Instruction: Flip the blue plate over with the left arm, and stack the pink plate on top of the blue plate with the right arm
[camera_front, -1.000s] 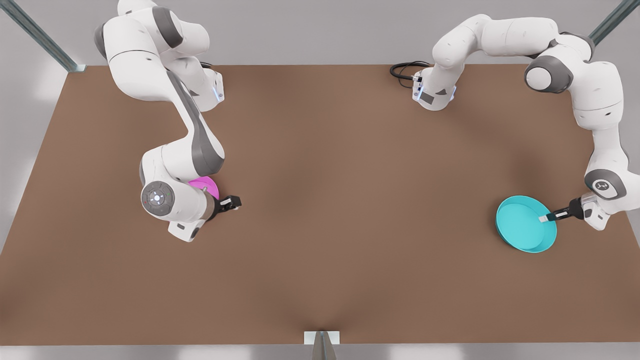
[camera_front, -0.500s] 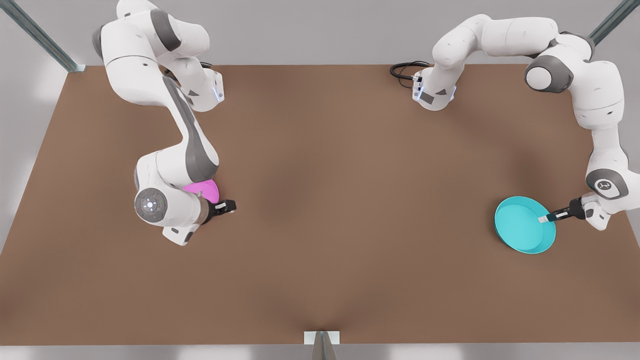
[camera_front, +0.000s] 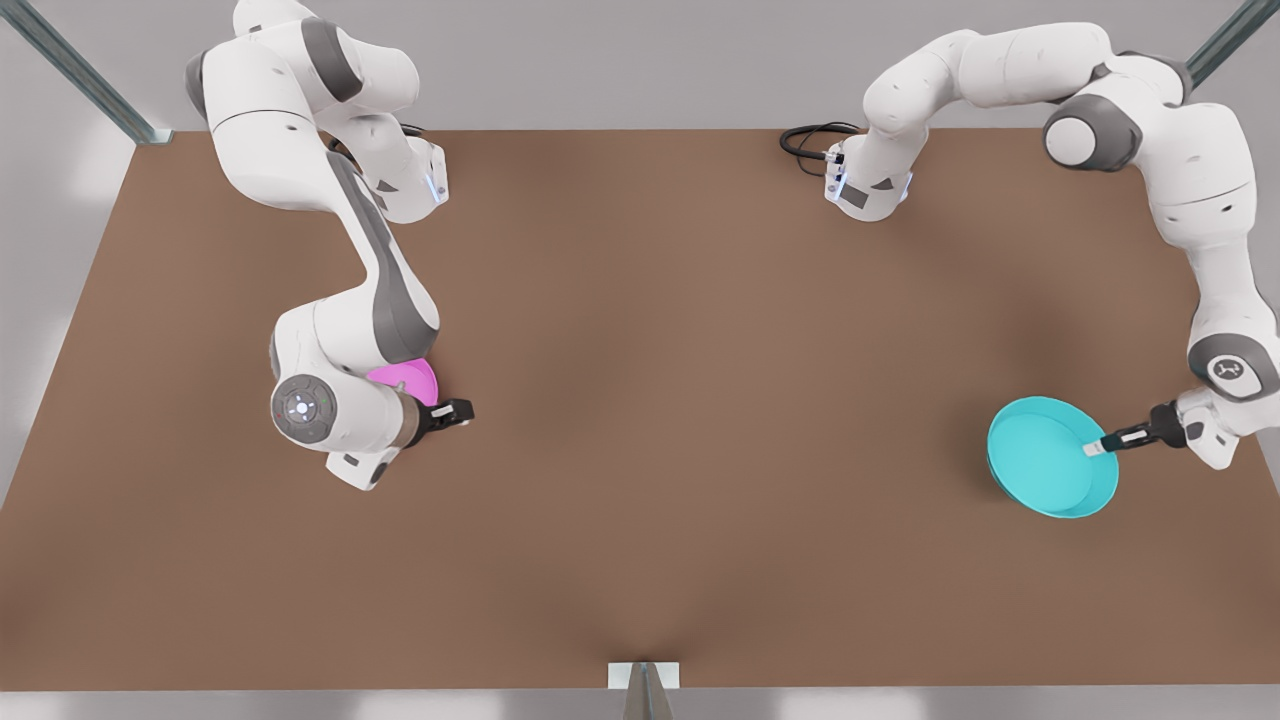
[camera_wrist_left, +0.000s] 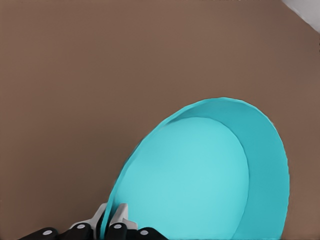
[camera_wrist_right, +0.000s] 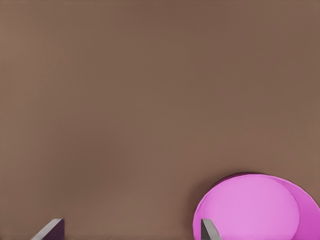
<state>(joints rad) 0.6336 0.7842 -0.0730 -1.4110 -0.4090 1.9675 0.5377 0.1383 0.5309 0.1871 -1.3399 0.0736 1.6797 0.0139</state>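
On the front view's right, the blue plate (camera_front: 1048, 455) is tilted, its hollow side facing up. My left gripper (camera_front: 1097, 447) is shut on its rim at the side nearest the arm. The left wrist view shows the blue plate (camera_wrist_left: 200, 180) up close with the left gripper (camera_wrist_left: 112, 220) pinching its edge. On the front view's left, the pink plate (camera_front: 408, 379) lies on the table, half hidden under the right arm. My right gripper (camera_front: 462, 411) hovers open beside it. In the right wrist view the pink plate (camera_wrist_right: 255, 207) sits by one finger of the right gripper (camera_wrist_right: 130, 227).
The brown table (camera_front: 680, 400) stretches wide between the two plates. A black cable (camera_front: 812, 140) coils by the left arm's base at the back. A metal post (camera_front: 643, 690) stands at the front edge, and frame bars cross both back corners.
The left gripper has shifted slightly toward the front view's right and front with the blue plate, tilting it further. The right arm edged toward the front view's left, then held still.
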